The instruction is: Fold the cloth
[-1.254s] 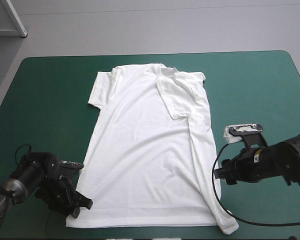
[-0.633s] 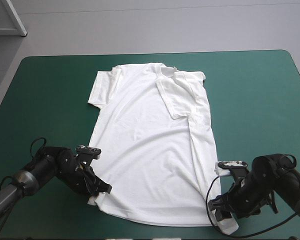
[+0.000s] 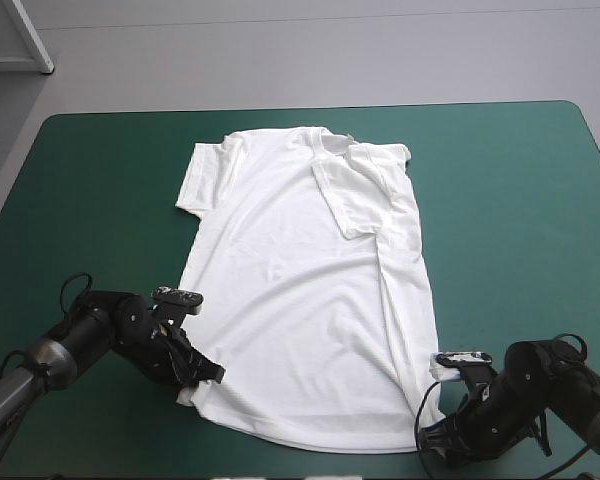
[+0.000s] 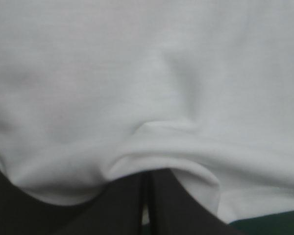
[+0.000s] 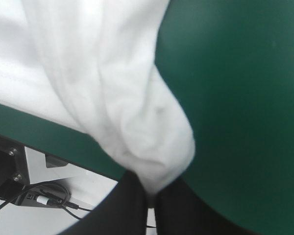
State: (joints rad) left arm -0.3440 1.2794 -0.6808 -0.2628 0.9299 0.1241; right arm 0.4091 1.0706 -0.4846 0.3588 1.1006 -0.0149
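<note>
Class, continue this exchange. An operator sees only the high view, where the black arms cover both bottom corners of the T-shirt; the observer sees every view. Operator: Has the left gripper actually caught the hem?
Observer: Yes; its wrist view shows the left gripper shut on the T-shirt, a fold of hem lapping over its tips.
Operator: And the right?
Observer: The right gripper is shut on a bunched corner.
Operator: Where on the table?
Observer: Over the teal-green cover, at its near edge.
</note>
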